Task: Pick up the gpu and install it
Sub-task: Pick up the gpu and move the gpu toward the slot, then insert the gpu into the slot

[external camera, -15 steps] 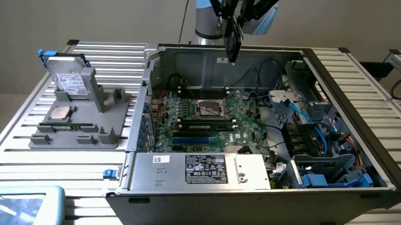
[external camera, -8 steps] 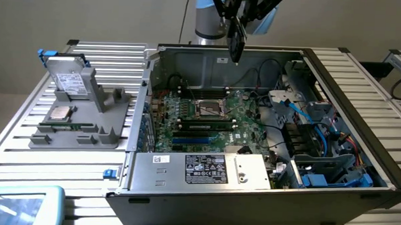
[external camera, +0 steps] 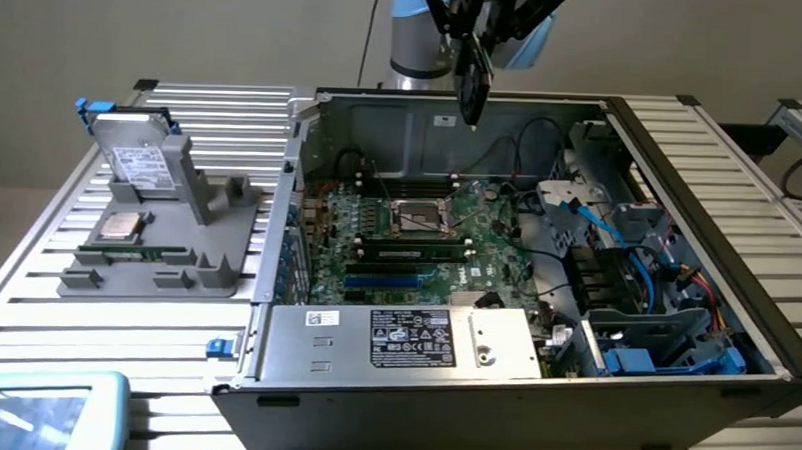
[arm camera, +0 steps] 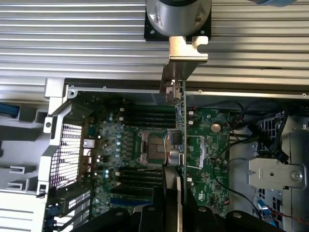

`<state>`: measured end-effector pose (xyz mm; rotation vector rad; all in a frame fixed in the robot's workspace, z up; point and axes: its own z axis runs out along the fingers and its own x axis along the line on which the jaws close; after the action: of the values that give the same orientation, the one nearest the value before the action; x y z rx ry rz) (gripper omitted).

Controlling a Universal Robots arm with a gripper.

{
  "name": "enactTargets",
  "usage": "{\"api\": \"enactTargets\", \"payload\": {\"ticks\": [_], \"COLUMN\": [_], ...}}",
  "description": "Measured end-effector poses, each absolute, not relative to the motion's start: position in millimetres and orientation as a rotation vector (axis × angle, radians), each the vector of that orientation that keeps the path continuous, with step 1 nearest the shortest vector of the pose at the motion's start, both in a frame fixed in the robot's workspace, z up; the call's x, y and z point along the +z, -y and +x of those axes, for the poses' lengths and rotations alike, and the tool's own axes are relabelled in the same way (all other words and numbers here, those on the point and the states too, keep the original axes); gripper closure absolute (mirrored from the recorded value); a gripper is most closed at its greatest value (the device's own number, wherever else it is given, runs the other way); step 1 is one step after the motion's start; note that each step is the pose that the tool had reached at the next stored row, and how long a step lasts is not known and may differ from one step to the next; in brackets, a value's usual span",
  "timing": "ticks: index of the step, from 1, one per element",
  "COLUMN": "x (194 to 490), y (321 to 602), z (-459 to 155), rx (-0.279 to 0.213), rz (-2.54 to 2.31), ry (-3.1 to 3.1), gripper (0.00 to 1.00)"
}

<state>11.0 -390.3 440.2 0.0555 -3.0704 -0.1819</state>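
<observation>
One gripper hangs over the open computer case, and its fingers pinch the gpu from both faces; the jaws are closed onto the card, not spread wide. The gpu hangs straight down from the fingertips, thin edge towards the wrist view; its black face and green board edge run away from the gripper, and its silvery metal bracket is at the end farthest from the fingers. The card is in the air, clear of everything below; its lower tip is level with the case's back wall in the exterior view.

Below the tool lies the green motherboard; the square processor socket sits just beside the line of the card, and black memory slots run alongside it. Farther beneath, on the side of the case nearest the exterior camera, a silver power supply carries a black-and-white label; blue cables loop through the bay off to one side of the tool.

Well away from the gripper, outside the case on the slatted metal table, a grey holder carries a silver hard drive standing tilted with its white label showing.
</observation>
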Motion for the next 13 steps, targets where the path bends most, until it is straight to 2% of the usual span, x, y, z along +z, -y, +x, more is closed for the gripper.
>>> {"api": "enactTargets", "payload": {"ticks": [6,13], "x": [440.1,439.4], "y": [390.2,390.3], "z": [11.0,11.0], "rx": [-0.186,-0.216], "rz": [0.123,0.320], "ry": [3.066,3.043], "gripper": [0.73,0.73]}}
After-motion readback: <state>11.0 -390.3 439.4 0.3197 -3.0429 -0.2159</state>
